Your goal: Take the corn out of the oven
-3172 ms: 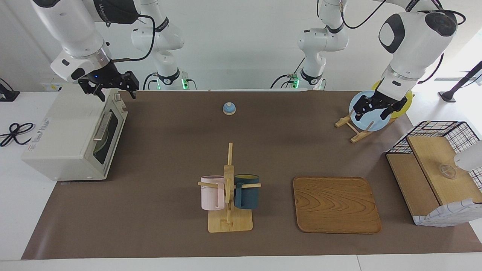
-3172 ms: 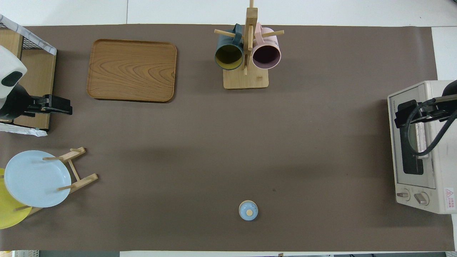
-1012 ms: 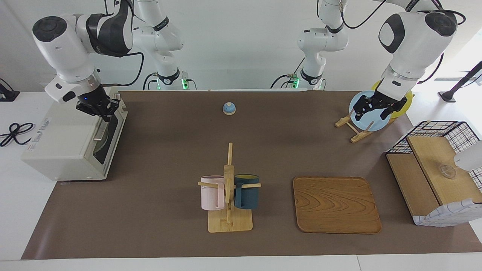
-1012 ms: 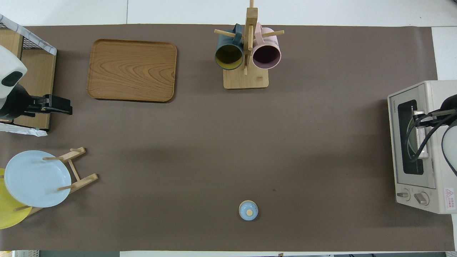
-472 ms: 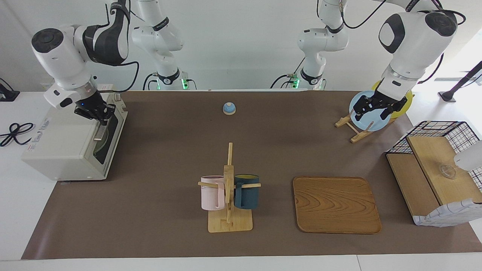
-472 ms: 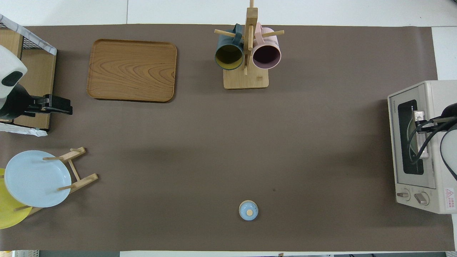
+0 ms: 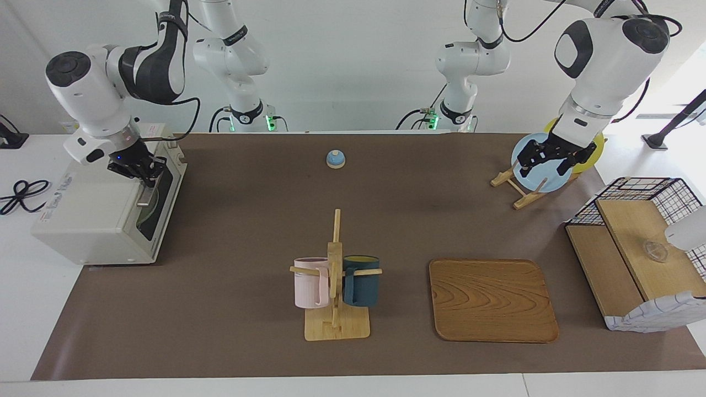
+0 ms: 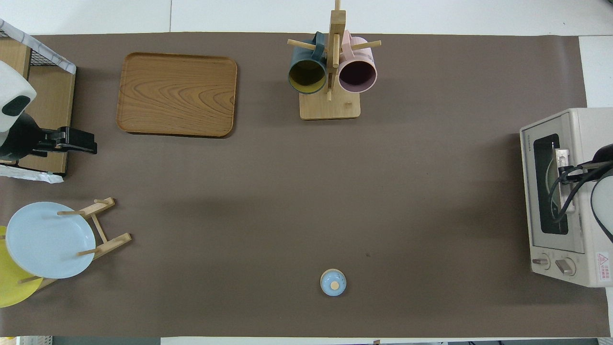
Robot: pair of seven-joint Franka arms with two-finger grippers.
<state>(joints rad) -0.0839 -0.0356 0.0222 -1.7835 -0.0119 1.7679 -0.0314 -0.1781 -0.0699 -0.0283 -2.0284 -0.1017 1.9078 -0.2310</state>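
Brown matting covers the bench (image 7: 248,342). At the right arm's end sits the off-white toaster oven (image 7: 88,215), its dark glass door shut, so the corn is hidden from me; presumably it lies inside. The right gripper (image 7: 144,175) is down at the top of the door's metal bar handle (image 7: 148,190); whether its jaws have closed on it I cannot tell. This looks like the door-opening step: next, a pull outward and down. The left gripper (image 7: 549,160) waits near the wooden crate, jaws spread.
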